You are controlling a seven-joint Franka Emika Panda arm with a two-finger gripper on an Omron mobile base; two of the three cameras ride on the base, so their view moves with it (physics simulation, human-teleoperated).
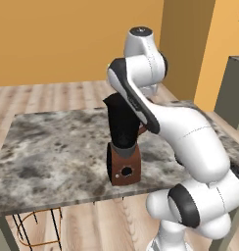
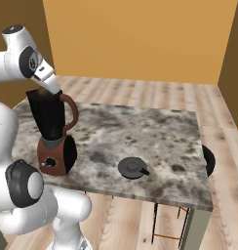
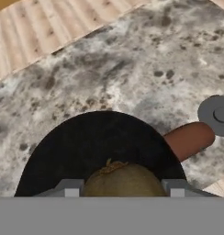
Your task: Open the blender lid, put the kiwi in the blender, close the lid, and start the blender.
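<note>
Kiwi (image 3: pixel 124 181) clamped in jaws above open blender (image 2: pixel 52 132), blender lid (image 2: pixel 132 167) on marble table (image 2: pixel 160 141)

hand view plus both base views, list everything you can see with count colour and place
blender: one, black jar, reddish-brown handle and base, on the marble table, lid off
blender lid: one, dark grey, flat on the table apart from the blender
kiwi: one, olive-brown, between the claw fingers over the open jar
table: one, grey marble top, on a wooden floor
stool: one, black seat, at the table's right end in the right base view
arm: one, white with dark joints, reaching over the blender
claw: one, shut on the kiwi
</note>
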